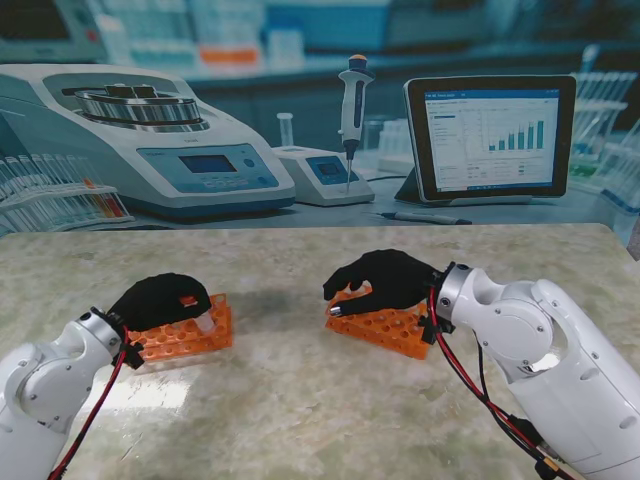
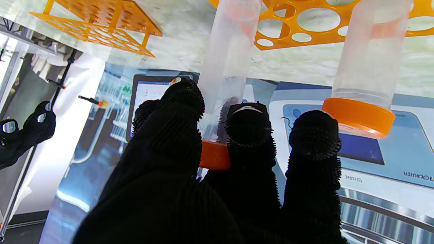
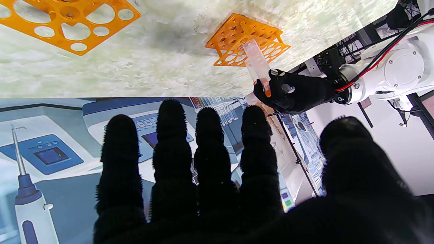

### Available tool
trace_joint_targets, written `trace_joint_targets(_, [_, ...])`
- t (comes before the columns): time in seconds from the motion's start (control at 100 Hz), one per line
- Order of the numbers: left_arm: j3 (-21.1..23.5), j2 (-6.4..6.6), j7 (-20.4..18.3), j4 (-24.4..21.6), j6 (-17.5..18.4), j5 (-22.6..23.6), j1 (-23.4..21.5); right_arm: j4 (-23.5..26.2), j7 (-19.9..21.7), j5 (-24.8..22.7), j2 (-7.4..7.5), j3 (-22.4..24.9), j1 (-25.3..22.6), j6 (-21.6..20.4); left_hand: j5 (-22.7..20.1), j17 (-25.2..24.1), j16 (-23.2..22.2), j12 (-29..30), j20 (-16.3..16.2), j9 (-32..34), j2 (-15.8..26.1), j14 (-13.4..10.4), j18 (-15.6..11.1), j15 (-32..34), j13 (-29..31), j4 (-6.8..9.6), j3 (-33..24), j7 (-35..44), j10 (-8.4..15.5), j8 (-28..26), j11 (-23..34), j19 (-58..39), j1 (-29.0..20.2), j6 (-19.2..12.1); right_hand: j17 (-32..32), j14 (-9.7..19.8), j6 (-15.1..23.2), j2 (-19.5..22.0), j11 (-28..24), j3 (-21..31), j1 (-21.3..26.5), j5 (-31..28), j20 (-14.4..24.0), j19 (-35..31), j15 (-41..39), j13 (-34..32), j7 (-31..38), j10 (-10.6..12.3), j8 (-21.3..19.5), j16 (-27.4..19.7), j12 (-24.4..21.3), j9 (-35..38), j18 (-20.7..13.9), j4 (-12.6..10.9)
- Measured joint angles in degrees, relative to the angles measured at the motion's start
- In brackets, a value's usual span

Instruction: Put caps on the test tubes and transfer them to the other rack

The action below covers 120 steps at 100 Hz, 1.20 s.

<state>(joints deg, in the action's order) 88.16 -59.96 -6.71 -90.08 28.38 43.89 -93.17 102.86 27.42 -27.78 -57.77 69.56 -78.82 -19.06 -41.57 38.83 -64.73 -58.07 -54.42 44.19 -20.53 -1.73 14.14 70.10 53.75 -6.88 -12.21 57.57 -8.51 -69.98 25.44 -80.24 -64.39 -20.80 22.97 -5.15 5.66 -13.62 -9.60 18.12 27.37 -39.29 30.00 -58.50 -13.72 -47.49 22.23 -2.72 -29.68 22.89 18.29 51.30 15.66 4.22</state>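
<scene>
My left hand (image 1: 160, 300) is shut on the orange-capped end of a clear test tube (image 2: 225, 67), thumb and fingers around its cap (image 2: 214, 156). The tube's lower end sits at the left orange rack (image 1: 190, 338), slightly tilted; whether it is still in a hole I cannot tell. A second capped tube (image 2: 369, 51) stands in the same rack (image 2: 305, 23) beside it. My right hand (image 1: 385, 280) hovers over the right orange rack (image 1: 385, 330), open, with fingers (image 3: 173, 135) spread and nothing held. That rack's holes (image 3: 67, 23) look empty from the right wrist.
A centrifuge (image 1: 150, 140), a small device with a pipette (image 1: 352, 110), a tablet (image 1: 490, 135) and a pen (image 1: 425, 217) are only printed on a flat backdrop behind the table. Bare marble table top (image 1: 280, 400) lies between the racks and me.
</scene>
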Motion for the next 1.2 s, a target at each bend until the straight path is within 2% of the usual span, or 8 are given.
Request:
trace_joint_targets(0.27, [0.2, 0.03, 0.0, -0.1, 0.1, 0.1, -0.2, 0.1, 0.1, 0.0, 0.03, 0.0, -0.1, -0.1, 0.0, -0.1, 0.0, 0.1, 0.0, 0.0, 0.0, 0.1, 0.5, 0.0, 0.0, 0.00, 0.0, 0.0, 0.0, 0.0, 0.0, 0.0, 0.0, 0.0, 0.0, 0.0, 0.0, 0.0, 0.0, 0.0, 0.0, 0.0, 0.0, 0.0, 0.0, 0.0, 0.0, 0.0, 0.0, 0.0, 0.0, 0.0, 0.0, 0.0])
trace_joint_targets(0.43, [-0.4, 0.05, 1.4, 0.5, 0.6, 1.3, 0.2, 0.3, 0.1, 0.0, 0.05, 0.0, -0.3, -0.2, 0.0, -0.3, -0.1, 0.1, 0.0, 0.0, 0.0, 0.1, 0.5, 0.0, 0.0, 0.00, 0.0, 0.0, -0.1, 0.0, 0.2, 0.2, 0.0, 0.0, 0.0, 0.0, 0.0, 0.0, 0.0, 0.0, 0.0, 0.0, 0.0, 0.0, 0.0, 0.0, 0.0, 0.0, 0.0, 0.0, 0.0, 0.0, 0.0, 0.0])
trace_joint_targets(1.2, [-2.5, -0.26, 5.5, 3.5, 2.1, 3.3, 2.5, 0.6, 0.0, 0.0, 0.07, 0.5, -0.9, -0.4, 0.0, -1.4, -0.6, -0.9, -0.6, 0.0, 0.1, 1.1, 0.6, 0.1, 0.0, -0.05, 0.0, 0.0, -3.4, 0.0, 4.7, 0.7, 0.5, -0.8, 0.0, 0.0, 0.0, 0.3, 0.0, -0.1, 0.0, 0.0, 0.0, 0.0, 0.0, 0.0, 0.0, 0.0, 0.0, 0.0, 0.0, 0.0, 0.0, 0.0])
